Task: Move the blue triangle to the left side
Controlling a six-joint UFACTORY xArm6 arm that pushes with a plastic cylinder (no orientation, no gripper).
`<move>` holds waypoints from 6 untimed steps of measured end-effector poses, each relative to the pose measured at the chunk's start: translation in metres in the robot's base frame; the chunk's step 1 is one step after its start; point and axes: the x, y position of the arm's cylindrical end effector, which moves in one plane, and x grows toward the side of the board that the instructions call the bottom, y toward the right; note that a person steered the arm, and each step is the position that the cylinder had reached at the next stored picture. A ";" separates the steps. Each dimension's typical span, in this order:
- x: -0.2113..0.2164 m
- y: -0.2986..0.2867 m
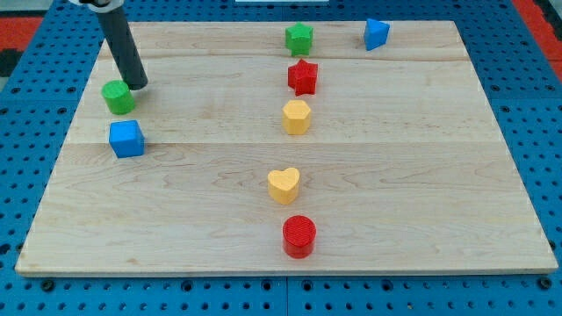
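The blue triangle (pixel 376 33) lies near the view's top edge, right of the middle, on the wooden board (pixel 421 175). My tip (pixel 138 85) is at the view's upper left, far from the triangle. It stands just to the upper right of a green round block (pixel 118 96), touching it or nearly so. A blue cube (pixel 126 139) lies just below that green block.
A green star (pixel 299 39) lies at the top centre, left of the triangle. Below it in a column are a red star (pixel 303 77), a yellow hexagon (pixel 297 116), a yellow heart (pixel 284 184) and a red cylinder (pixel 299 235).
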 end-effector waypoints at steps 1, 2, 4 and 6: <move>-0.010 0.083; -0.032 0.198; -0.062 0.325; -0.124 0.397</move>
